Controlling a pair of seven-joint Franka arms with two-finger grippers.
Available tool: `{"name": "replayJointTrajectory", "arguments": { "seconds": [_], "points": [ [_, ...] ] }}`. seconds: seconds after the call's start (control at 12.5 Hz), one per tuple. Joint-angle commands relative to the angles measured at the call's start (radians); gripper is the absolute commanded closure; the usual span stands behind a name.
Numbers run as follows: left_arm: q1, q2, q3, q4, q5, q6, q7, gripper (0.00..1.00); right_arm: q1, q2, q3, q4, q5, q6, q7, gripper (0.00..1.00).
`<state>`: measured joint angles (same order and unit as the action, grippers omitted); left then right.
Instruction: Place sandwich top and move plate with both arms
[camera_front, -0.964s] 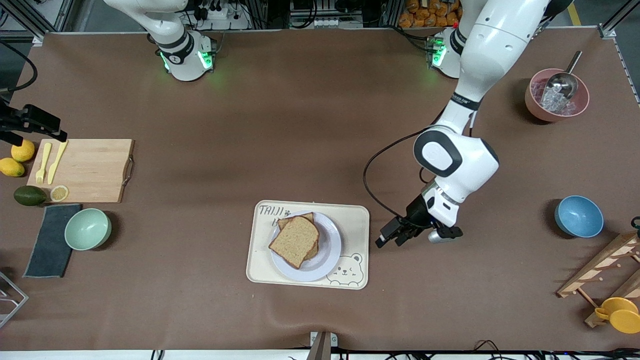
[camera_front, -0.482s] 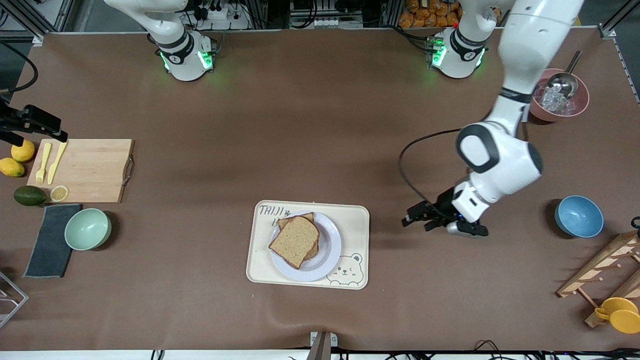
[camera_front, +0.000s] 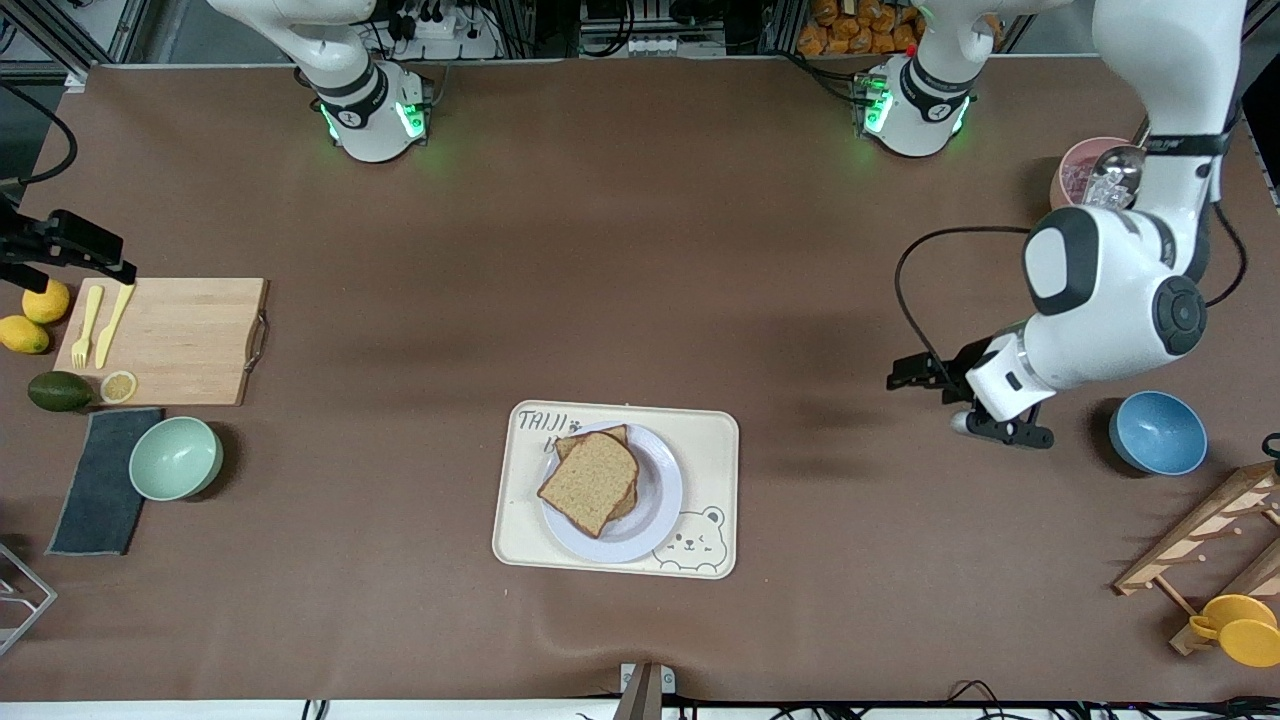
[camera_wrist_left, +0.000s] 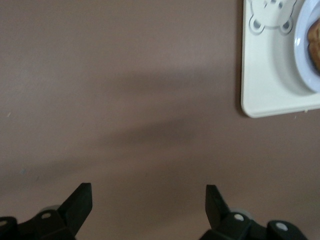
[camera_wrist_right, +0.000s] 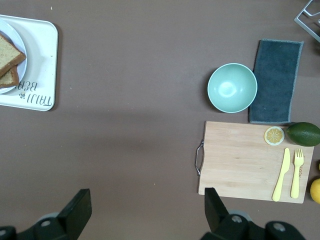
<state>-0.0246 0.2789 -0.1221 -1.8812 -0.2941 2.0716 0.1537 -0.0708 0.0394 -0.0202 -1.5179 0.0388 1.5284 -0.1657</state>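
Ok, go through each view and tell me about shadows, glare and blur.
Front view: sharp, evenly lit; soft arm shadows lie on the brown table, green base lights glow. Left wrist view: soft, slightly blurred; a broad diagonal shadow crosses the table beside the bear tray. Right wrist view: crisp; the cutting board and mint bowl are clear, with a spot of glare inside the bowl.
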Motion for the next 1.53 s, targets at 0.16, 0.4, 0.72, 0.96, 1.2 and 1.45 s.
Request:
{"name": "replayJointTrajectory", "arguments": {
  "seconds": [0.16,0.4,0.72,0.96,1.2,1.45],
  "points": [
    [-0.012,-0.216,0.033,-0.029,0.197,-0.174,-0.149,0.0,0.002,-0.003,0.009,-0.002,-0.016,-0.004,0.015,0.0],
    [-0.127,-0.274,0.156,0.035,0.221,-0.2,-0.161,0.0,0.0,-0.001,0.009,-0.004,-0.016,-0.004,0.015,0.0],
    [-0.124,-0.254,0.116,0.183,0.271,-0.353,-0.149,0.0,-0.003,0.0,0.009,-0.002,-0.016,0.001,0.014,0.0],
    [-0.132,-0.242,0.108,0.212,0.26,-0.415,-0.151,0.0,-0.003,0.002,0.009,-0.004,-0.016,-0.001,0.015,0.0],
    [-0.124,-0.254,0.11,0.235,0.27,-0.494,-0.14,0.0,0.0,0.002,0.009,-0.004,-0.016,-0.002,0.015,0.0],
    [-0.121,-0.253,0.113,0.284,0.27,-0.548,-0.125,0.0,0.002,0.002,0.009,-0.004,-0.016,-0.004,0.015,0.0]
  ]
}}
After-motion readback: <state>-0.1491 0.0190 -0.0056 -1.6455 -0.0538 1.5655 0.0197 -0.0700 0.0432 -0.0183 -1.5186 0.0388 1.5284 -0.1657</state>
